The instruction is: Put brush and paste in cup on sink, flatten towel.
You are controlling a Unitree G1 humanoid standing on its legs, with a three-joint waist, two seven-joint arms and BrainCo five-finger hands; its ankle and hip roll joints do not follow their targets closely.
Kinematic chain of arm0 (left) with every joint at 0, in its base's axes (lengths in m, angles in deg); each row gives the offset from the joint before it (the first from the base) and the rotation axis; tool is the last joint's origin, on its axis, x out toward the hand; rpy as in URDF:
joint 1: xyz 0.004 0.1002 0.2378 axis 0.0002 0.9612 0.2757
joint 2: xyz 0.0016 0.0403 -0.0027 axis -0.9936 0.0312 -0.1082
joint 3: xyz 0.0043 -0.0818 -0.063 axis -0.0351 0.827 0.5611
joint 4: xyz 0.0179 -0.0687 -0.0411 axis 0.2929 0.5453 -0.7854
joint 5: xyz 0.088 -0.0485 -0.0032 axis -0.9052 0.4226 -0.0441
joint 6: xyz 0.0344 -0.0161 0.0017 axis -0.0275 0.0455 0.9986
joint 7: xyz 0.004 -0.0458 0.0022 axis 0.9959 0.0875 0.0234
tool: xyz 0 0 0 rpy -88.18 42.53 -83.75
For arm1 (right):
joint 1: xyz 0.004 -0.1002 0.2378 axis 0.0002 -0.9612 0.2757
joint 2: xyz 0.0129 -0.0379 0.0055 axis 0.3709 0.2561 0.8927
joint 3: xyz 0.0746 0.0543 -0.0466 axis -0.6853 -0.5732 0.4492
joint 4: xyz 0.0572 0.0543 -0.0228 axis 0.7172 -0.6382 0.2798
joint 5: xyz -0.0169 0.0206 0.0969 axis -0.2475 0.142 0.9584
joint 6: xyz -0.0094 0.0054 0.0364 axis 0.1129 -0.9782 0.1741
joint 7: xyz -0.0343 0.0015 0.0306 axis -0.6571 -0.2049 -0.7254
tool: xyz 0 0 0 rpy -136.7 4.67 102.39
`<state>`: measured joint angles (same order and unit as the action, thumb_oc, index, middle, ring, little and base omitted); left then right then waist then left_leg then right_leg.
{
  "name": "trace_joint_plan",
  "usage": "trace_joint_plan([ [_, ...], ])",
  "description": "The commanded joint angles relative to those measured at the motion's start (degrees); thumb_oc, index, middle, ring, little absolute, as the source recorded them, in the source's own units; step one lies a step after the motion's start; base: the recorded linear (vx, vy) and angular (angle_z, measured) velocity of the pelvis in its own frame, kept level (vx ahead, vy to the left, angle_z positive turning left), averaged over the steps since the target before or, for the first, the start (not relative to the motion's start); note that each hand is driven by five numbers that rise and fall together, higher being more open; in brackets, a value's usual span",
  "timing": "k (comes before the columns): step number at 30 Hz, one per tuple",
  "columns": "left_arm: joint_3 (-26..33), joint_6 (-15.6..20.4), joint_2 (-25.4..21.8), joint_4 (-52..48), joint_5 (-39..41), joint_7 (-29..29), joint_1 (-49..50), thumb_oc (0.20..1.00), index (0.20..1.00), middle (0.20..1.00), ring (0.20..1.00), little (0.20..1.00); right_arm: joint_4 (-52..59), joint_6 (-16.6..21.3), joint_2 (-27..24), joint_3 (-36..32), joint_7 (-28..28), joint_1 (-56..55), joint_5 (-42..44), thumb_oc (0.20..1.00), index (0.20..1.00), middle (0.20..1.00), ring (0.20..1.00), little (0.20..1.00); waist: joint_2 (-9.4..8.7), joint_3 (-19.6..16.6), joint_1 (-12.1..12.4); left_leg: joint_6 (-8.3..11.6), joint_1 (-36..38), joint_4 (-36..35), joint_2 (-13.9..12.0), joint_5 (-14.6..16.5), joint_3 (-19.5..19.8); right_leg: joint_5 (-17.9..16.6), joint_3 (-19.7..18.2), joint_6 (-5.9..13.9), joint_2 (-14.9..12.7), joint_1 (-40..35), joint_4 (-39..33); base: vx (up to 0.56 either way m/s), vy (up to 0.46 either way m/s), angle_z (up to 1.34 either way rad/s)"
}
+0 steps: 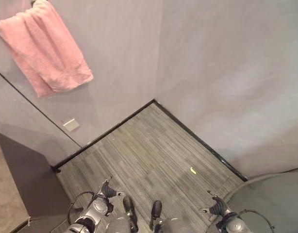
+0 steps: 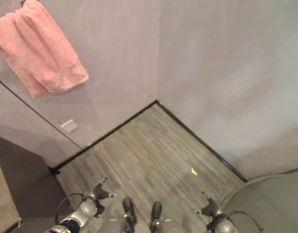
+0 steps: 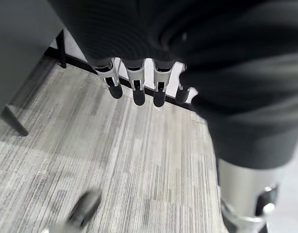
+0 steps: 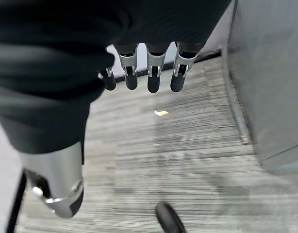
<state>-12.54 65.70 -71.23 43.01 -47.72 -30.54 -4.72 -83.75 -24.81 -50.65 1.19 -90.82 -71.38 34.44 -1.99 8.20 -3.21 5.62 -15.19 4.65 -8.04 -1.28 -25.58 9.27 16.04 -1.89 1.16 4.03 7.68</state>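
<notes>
Hanging towel (image 1: 44,48) slanting down-right (bunched), hands empty

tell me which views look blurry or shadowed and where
Left wrist view: the floor is sharp mid-frame, while a dark rounded shape at the bottom edge is smeared. Right wrist view: the left hand's opposite, the right hand, shows crisp fingers, but the floor beyond blurs into streaks around a small yellow scrap. Left eye view: the pink towel casts a soft shadow on the wall; left hand sits low.
</notes>
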Motion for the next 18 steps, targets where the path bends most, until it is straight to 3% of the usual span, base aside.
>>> trace_joint_plan([
  [1, 2.6, 0.7, -2.5, 0.9, -2.7, 0.6, 0.8, 1.000, 1.000, 1.000, 1.000, 1.000, 3.0, 1.0, -0.1, 0.0, -0.9, -0.4, -4.7, 1.000, 1.000, 1.000, 1.000, 1.000, -2.23, -1.9, 0.4, -5.85, 7.9, -0.4, 6.7, -0.4, 6.6, -10.6, -1.5, 8.90, -8.7, -1.6, 4.0, 0.16, 0.148, 0.19],
  [5, 3.3, 0.7, -3.5, 0.9, -3.0, 0.5, 1.6, 1.000, 1.000, 1.000, 1.000, 1.000, 1.8, 1.1, 1.5, 0.3, -0.2, -0.2, -4.5, 1.000, 1.000, 1.000, 1.000, 1.000, -2.94, -1.9, 1.0, -7.76, 11.2, -3.4, 8.1, 0.2, 7.5, -14.1, -2.5, 10.70, -9.9, 0.3, 12.5, 0.13, 0.153, -0.04],
  [6, 3.0, 0.8, -3.9, 0.1, -3.0, 0.4, 1.8, 1.000, 1.000, 1.000, 1.000, 1.000, 0.9, 1.1, 1.9, 0.6, -0.1, 0.1, -4.7, 1.000, 1.000, 1.000, 1.000, 1.000, -2.90, -1.4, 1.0, -8.47, 12.8, -4.5, 8.5, 0.2, 8.9, -16.1, -3.3, 10.99, -10.5, 1.8, 17.7, 0.15, 0.156, 0.47],
  [9, 2.1, 0.8, -4.1, -0.3, -3.8, 0.1, 2.2, 1.000, 1.000, 1.000, 1.000, 1.000, -0.2, 1.1, 2.6, 1.0, 0.0, 0.3, -4.1, 1.000, 1.000, 1.000, 1.000, 1.000, -2.67, -0.8, 0.7, -9.00, 14.3, -6.0, 9.1, 0.2, 11.7, -17.1, -7.5, 11.03, -8.9, 3.9, 21.6, 0.12, 0.076, 0.71],
  [10, 2.0, 0.9, -4.2, 0.0, -3.9, 0.2, 2.3, 1.000, 1.000, 1.000, 1.000, 1.000, -0.2, 1.2, 2.6, 1.3, 0.2, 0.4, -4.0, 1.000, 1.000, 1.000, 1.000, 1.000, -2.47, -1.0, 0.2, -8.82, 15.0, -7.0, 9.2, -0.3, 13.3, -15.9, -10.4, 10.41, -7.0, 5.3, 20.7, 0.09, 0.005, 0.46],
  [14, 2.4, 1.1, -4.1, 1.1, -3.4, 0.3, 2.7, 1.000, 1.000, 1.000, 1.000, 1.000, -0.1, 1.4, 2.9, 1.9, 0.5, 0.6, -3.6, 1.000, 1.000, 1.000, 1.000, 1.000, -2.56, -1.3, 0.2, -7.98, 15.7, -8.6, 8.8, -0.8, 15.6, -15.2, -12.6, 9.75, -5.9, 7.3, 13.6, 0.16, -0.059, 0.52],
  [16, 2.2, 1.6, -3.8, 1.6, -3.3, 0.4, 2.7, 1.000, 1.000, 1.000, 1.000, 1.000, -0.3, 1.6, 3.0, 2.5, 0.7, 1.2, -3.0, 1.000, 1.000, 1.000, 1.000, 1.000, -3.19, -0.9, -0.3, -7.35, 16.7, -8.9, 9.4, 0.0, 19.0, -15.7, -17.0, 10.19, -4.5, 9.2, 3.8, 0.22, -0.103, 0.53],
  [17, 2.2, 1.6, -3.8, 1.6, -3.3, 0.4, 2.7, 1.000, 1.000, 1.000, 1.000, 1.000, -0.4, 1.6, 3.0, 2.5, 0.7, 1.2, -3.0, 1.000, 1.000, 1.000, 1.000, 1.000, -3.06, -0.8, -0.4, -7.34, 16.9, -8.9, 9.3, 0.2, 19.1, -15.7, -16.8, 10.19, -4.4, 8.8, 3.6, 0.31, -0.150, 0.77],
  [18, 2.3, 1.9, -3.9, 1.6, -3.0, 0.6, 2.6, 1.000, 1.000, 1.000, 1.000, 1.000, 1.2, 1.7, 2.7, 2.6, 1.0, 1.4, -2.7, 1.000, 1.000, 1.000, 1.000, 1.000, -3.67, -0.2, -0.8, -6.50, 18.4, -9.5, 9.4, 0.9, 21.9, -19.5, -18.2, 11.40, -5.5, 10.9, -3.3, 0.23, -0.106, 0.74],
])
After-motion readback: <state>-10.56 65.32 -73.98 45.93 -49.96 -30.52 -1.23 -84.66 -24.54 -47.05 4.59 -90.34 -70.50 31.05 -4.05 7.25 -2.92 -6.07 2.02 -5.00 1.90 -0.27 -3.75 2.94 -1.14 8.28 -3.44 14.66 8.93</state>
